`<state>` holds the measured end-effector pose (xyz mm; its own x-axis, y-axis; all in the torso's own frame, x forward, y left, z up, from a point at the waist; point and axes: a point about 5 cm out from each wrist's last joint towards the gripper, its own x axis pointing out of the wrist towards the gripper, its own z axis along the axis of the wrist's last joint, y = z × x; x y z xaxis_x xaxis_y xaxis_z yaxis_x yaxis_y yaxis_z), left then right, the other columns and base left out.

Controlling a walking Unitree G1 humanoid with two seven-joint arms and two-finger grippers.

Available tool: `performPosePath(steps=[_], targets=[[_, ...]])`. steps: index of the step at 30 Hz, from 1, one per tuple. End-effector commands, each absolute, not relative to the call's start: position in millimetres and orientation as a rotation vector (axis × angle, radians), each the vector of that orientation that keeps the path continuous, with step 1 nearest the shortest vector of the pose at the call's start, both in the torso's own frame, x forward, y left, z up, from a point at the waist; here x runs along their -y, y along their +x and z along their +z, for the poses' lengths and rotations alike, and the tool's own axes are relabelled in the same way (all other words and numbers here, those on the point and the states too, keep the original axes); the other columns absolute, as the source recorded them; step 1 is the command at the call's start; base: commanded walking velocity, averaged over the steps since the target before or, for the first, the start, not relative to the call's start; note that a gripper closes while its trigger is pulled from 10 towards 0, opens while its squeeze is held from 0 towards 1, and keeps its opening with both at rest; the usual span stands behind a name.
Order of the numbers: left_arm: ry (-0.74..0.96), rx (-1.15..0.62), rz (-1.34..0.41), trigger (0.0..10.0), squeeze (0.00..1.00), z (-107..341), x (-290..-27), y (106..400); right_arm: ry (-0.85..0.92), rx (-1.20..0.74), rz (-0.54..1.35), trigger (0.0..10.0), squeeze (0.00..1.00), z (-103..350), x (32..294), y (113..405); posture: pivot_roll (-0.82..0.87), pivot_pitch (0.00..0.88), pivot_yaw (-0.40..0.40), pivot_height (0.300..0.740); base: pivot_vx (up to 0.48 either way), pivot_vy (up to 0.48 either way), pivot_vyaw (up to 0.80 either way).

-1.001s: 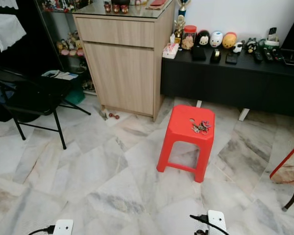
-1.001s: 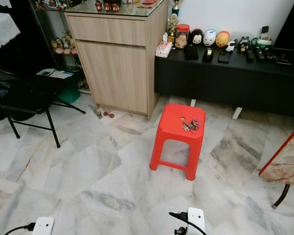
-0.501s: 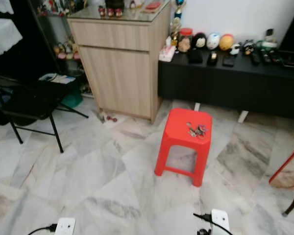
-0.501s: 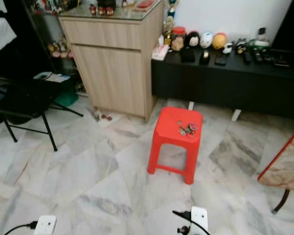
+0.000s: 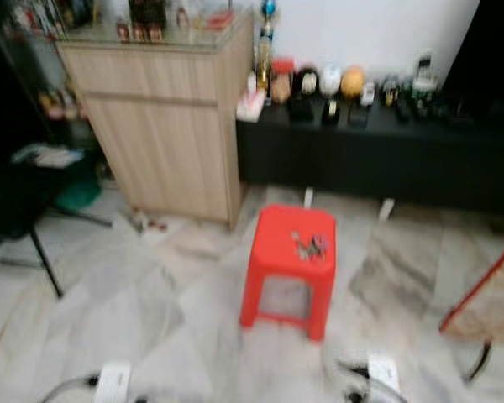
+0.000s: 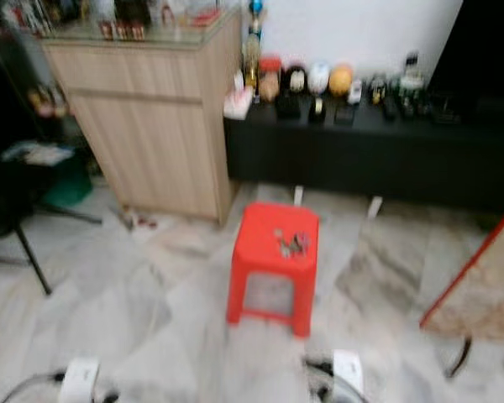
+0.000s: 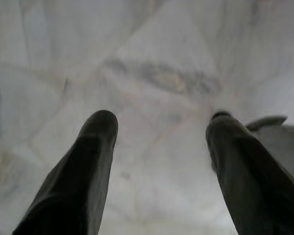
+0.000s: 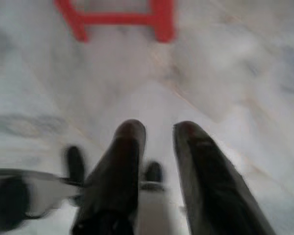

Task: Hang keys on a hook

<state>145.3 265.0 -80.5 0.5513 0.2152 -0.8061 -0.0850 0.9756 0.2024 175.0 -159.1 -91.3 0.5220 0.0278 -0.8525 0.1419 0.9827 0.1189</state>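
Observation:
A bunch of keys [image 5: 309,245] lies on top of a red plastic stool [image 5: 273,252] on the marble floor, in front of a low black console. The eye views are blurred. My left gripper [image 7: 159,122] hangs low over bare marble floor, open, its fingers wide apart with nothing between them. My right gripper [image 8: 159,129] also hangs over the floor, shut to a narrow gap and holding nothing, with the stool's red legs [image 8: 159,22] ahead of it. Both grippers are well short of the stool.
A light wooden cabinet [image 5: 164,126] stands at the back left. The black console [image 5: 378,155] carries several small ornaments. A black folding chair [image 5: 21,218] is at the left. A red-edged tabletop [image 5: 487,290] juts in at the right. Open floor lies between me and the stool.
The whole picture has shifted and blurred, so the camera has moved. The keys still lie on the stool, and both arms still hang low.

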Motion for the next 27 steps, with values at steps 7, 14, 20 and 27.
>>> performPosePath(steps=[7, 14, 20, 27], targets=[[0.136, -0.986, 0.152, 10.0, 0.00, -83.9, -251.5, 149.0, 0.162, -1.025, -0.116, 10.0, 0.00, -91.7, 180.4, 170.3, 0.01, 0.000, 0.003, 0.740, 0.344, 0.000, 0.00], [0.119, -0.987, 0.163, 10.0, 0.00, -86.5, -246.9, 145.4, 0.142, -1.026, -0.099, 10.0, 0.00, -91.9, 185.5, 167.9, 0.01, 0.000, -0.023, 0.740, 0.346, 0.000, 0.00], [0.114, -0.988, 0.159, 10.0, 0.00, -88.3, -244.6, 141.5, 0.141, -1.016, -0.099, 10.0, 0.00, -92.6, 187.8, 164.9, 0.00, 0.000, -0.023, 0.740, 0.345, 0.000, 0.00], [0.117, -0.987, 0.151, 10.0, 0.00, -89.1, -243.1, 139.6, 0.142, -1.002, -0.101, 10.0, 0.00, -92.5, 189.3, 163.8, 0.00, 0.000, -0.027, 0.740, 0.346, 0.000, 0.00]])
